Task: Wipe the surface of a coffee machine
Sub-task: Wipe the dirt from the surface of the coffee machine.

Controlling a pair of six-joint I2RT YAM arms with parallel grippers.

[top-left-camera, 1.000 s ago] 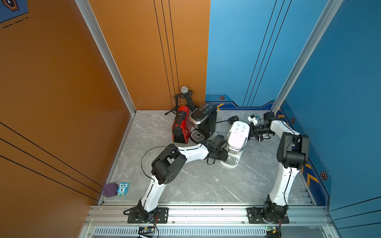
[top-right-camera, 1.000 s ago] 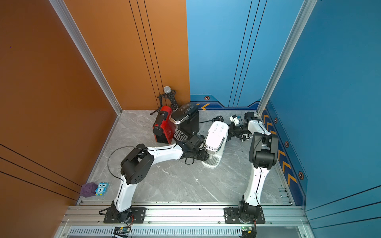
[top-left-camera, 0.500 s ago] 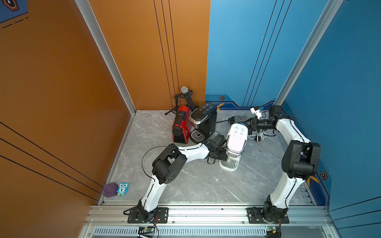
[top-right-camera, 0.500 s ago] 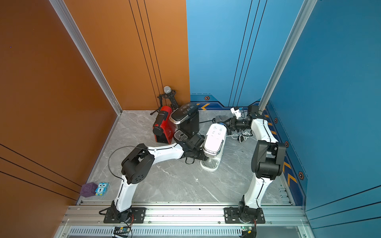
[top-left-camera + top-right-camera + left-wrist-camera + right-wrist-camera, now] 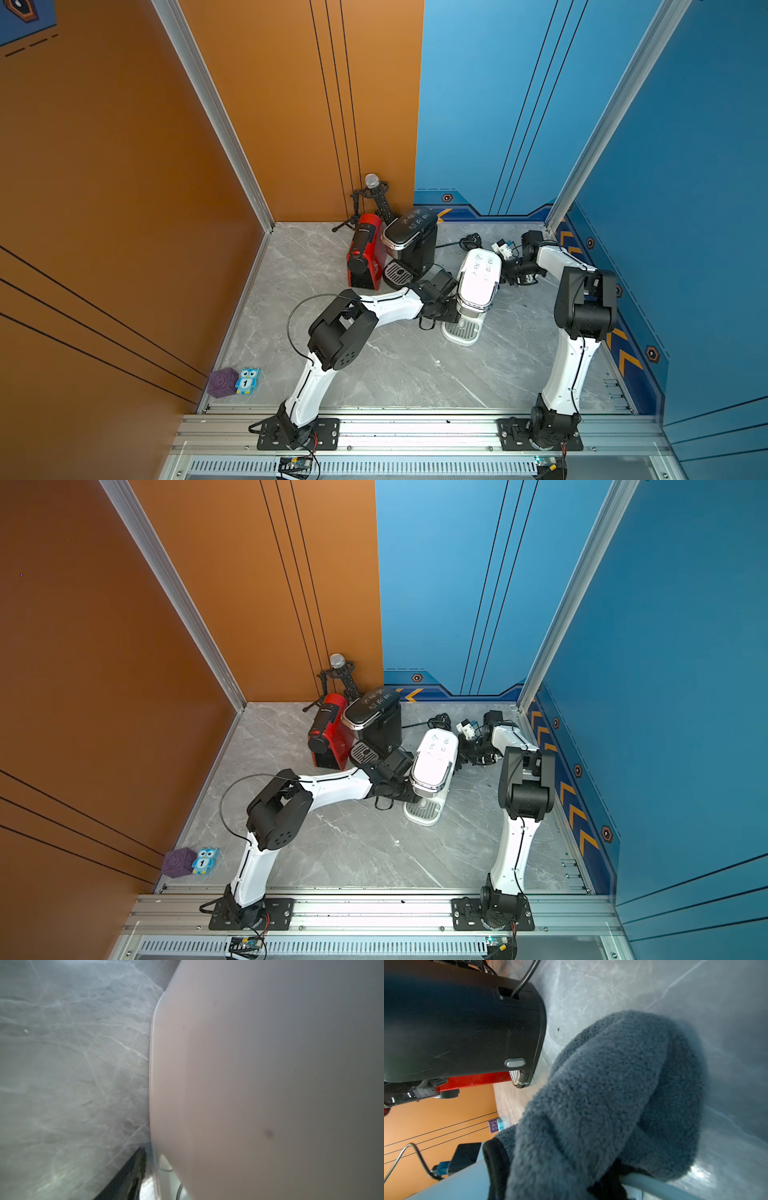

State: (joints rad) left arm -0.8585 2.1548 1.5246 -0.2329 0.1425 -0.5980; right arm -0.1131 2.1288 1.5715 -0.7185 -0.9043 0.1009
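Note:
The white coffee machine (image 5: 478, 278) stands mid-floor in both top views (image 5: 434, 756). My left gripper (image 5: 442, 309) reaches in under its head from the left, jaws closed on the body. In the left wrist view the machine's pale wall (image 5: 270, 1064) fills most of the frame, and one dark finger (image 5: 128, 1176) shows beside it. My right gripper (image 5: 509, 270) is at the machine's back right side. It is shut on a grey-blue fleece cloth (image 5: 602, 1105), which covers its fingers and lies against the machine.
A black coffee machine (image 5: 409, 245) and a red one (image 5: 365, 251) stand close behind on the left, with a microphone tripod (image 5: 372, 195) in the corner. A coiled cable (image 5: 469, 241) lies behind the white machine. A purple cube (image 5: 222, 382) and owl toy (image 5: 247, 380) sit front left.
The right arm swung out and back toward the far wall, then returned with the cloth to the machine's back right side. The white machine turned slightly in the left gripper's hold.

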